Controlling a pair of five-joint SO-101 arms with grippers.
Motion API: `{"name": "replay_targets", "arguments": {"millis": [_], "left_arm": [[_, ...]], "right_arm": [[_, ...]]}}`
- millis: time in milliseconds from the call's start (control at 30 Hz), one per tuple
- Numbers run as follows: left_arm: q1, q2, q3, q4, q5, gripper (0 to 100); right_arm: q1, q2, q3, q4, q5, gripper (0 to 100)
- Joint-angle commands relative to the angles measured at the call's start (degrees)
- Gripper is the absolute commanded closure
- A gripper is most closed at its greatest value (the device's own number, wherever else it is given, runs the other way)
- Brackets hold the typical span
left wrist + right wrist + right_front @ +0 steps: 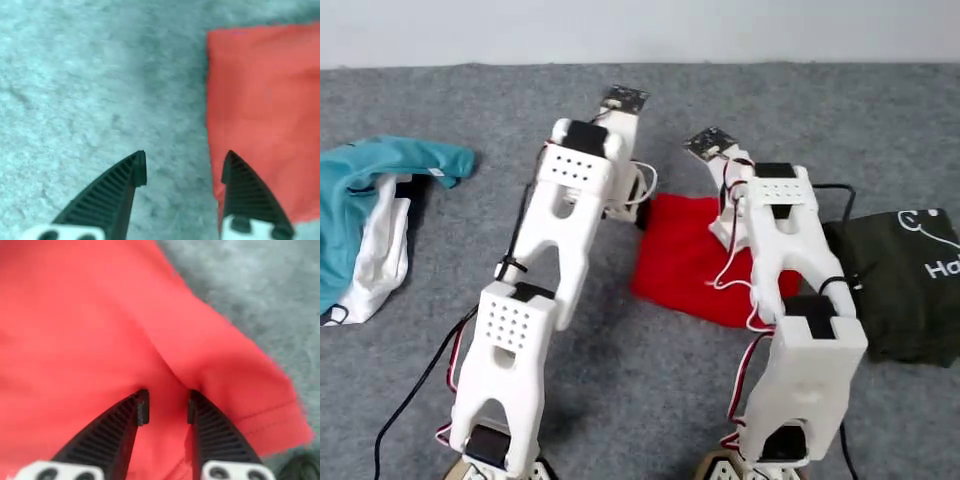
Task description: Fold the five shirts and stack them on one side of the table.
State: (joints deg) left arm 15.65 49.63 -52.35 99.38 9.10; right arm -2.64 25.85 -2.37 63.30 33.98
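I have both arms down at the red shirt (685, 265), which lies partly folded in the middle of the table (650, 400). The left gripper (186, 160) is released, jaws spread wide across the shirt's straight side edge, one jaw above red cloth and the other above bare grey table. I judge it is moving away from that edge. The right gripper (168, 392) hangs over the body of the shirt, jaws only a little apart, straddling a soft ridge of cloth near a hemmed corner. It is pinching that ridge. Off to my right a dark shirt (905, 280) lies flat, just beside the red one and possibly touching it; I take that side as the stack. Well apart on my left, a teal shirt (380, 170) sits crumpled over a white shirt (380, 260), both unfolded. The dark shirt is the only thing crowding the right arm.
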Motion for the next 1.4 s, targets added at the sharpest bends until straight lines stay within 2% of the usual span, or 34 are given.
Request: {"name": "replay_targets", "arguments": {"millis": [0, 167, 300, 500, 700, 1000, 1133, 1367], "left_arm": [[2.0, -3.9, 1.8, 1.0, 0.1, 75], [1.8, -3.9, 5.4, -0.2, 0.1, 75], [2.1, -3.9, 9.2, -3.1, 0.1, 75], [1.3, -4.0, 10.2, -3.4, 0.1, 75], [-1.2, -4.3, 10.1, -3.4, 0.1, 75], [-2.3, -5.2, 9.3, -1.7, 0.1, 75], [-3.9, -7.6, 5.1, 1.2, 0.1, 75], [-5.2, -10.5, 6.7, 1.1, 0.1, 75]], "right_arm": [[1.5, 0.2, -0.4, -3.7, 0.5, 86.2], [1.3, 0.4, -0.9, -4.5, 0.5, 86.3], [1.3, 0.2, -2.2, -1.1, 0.5, 86.4], [1.2, 0.2, -7.5, 9.0, 0.3, 86.2], [1.3, 0.2, -18.7, 23.8, 0.1, 86.2], [1.5, 0.2, -32.1, 39.2, 0.0, 86.2], [2.2, -1.4, -32.1, 39.4, -4.5, 86.1], [3.9, -9.1, -25.3, 39.4, -5.1, 86.1]]}}
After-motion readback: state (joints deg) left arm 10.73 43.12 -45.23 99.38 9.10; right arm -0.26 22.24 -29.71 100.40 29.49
